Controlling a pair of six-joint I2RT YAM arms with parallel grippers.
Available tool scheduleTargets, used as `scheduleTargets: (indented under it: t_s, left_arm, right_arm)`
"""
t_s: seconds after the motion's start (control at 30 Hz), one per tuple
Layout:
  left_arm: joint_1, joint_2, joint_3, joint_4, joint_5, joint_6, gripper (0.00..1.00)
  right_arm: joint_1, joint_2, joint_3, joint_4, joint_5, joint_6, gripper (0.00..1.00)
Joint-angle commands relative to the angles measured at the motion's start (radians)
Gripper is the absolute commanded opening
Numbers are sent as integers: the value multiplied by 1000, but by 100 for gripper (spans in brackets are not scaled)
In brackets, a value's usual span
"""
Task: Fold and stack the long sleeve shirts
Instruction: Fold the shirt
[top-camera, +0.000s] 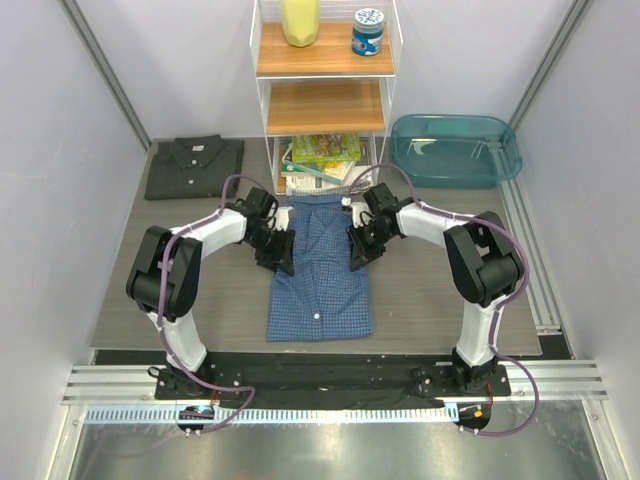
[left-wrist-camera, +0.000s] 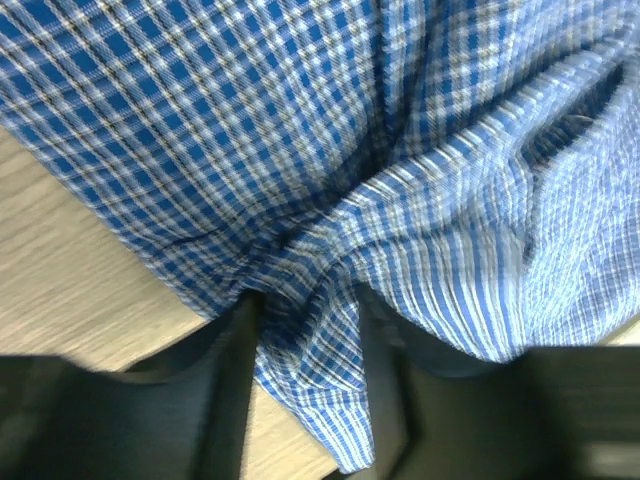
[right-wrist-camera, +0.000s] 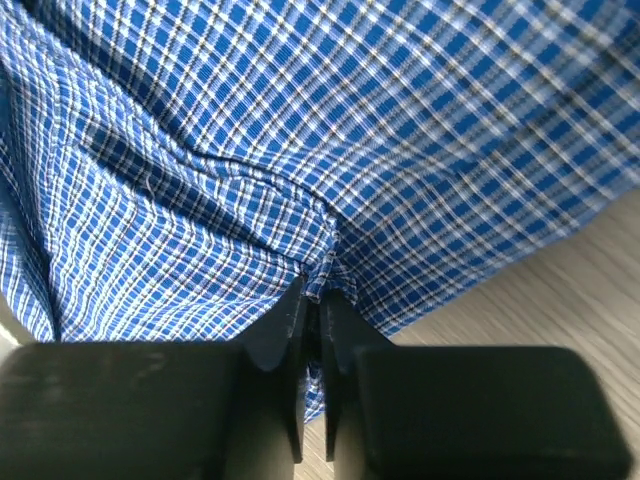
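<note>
Two shirts: one blue checked shirt (top-camera: 320, 285) in front of the white shelf unit (top-camera: 322, 62), one dark grey shirt (top-camera: 195, 167) to its left. One teal tub (top-camera: 455, 172) sits right of it. One yellow container (top-camera: 300, 22) and one jar (top-camera: 368, 32) stand on it.

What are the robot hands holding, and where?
The right gripper pinches the blue shirt at its side edge. The left gripper stands open around a fold of the opposite edge.

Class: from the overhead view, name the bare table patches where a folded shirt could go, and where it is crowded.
Free: table between blue shirt and left arm, likewise toward right arm. Crowded: far edge, holding dark shirt, shelf unit, teal tub.
</note>
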Motion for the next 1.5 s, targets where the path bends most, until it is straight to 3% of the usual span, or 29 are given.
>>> scheduleTargets:
  t_s: [0.0,0.07,0.1,0.13,0.2,0.27,0.3,0.4,0.47,0.53,0.63,0.7,0.73,0.83,0.97,1.1,1.3,1.47]
  left_arm:
    - [101,-75,-32,28,123,22,56]
    - [162,-199,-57,6,218,59,71]
    - [214,-242,-72,-6,333,70,88]
    - [224,-330,-82,-18,367,85,95]
    - [221,-417,-124,-44,485,76,98]
    - [181,-541,-196,65,562,-70,98]
    - [151,-575,-283,125,593,-131,99]
    - [-4,-673,-475,455,625,-433,99]
    - [-50,-708,-555,705,601,-628,99]
    - [-47,-725,-652,887,563,-720,100]
    - [-52,-719,-715,905,517,-728,100]
    - [-52,-670,-700,824,454,-652,97]
    - [-46,-652,-682,710,420,-615,95]
    - [72,-569,-640,707,482,-593,86]
    - [228,-555,-485,412,472,-401,65]
    - [239,-526,-419,163,304,-314,47]
    - [218,-417,-329,88,202,-191,42]
    - [167,-308,-266,83,191,-137,54]
  right_arm:
    - [-21,-75,17,-77,89,-54,31]
    - [-32,-191,10,-128,40,-52,50]
    - [-32,-230,12,-143,28,-55,64]
    - [-31,-267,13,-161,12,-58,71]
    - [-34,-374,0,-162,-58,-49,85]
    - [-29,-408,-34,-159,-162,-4,86]
    - [-22,-407,-54,-148,-290,33,86]
    - [64,-399,-205,92,-496,251,85]
    - [171,-413,-297,171,-523,331,83]
    - [211,-401,-335,219,-534,348,83]
    - [216,-300,-381,242,-529,316,79]
    - [216,-220,-370,222,-517,255,75]
    - [216,-183,-365,220,-508,239,73]
    - [209,-83,-303,176,-496,155,66]
    - [187,-224,-272,138,-486,146,65]
    - [70,-427,-293,69,-459,161,65]
    - [-118,-407,-367,12,-263,184,60]
    - [-160,-327,-338,82,-252,234,63]
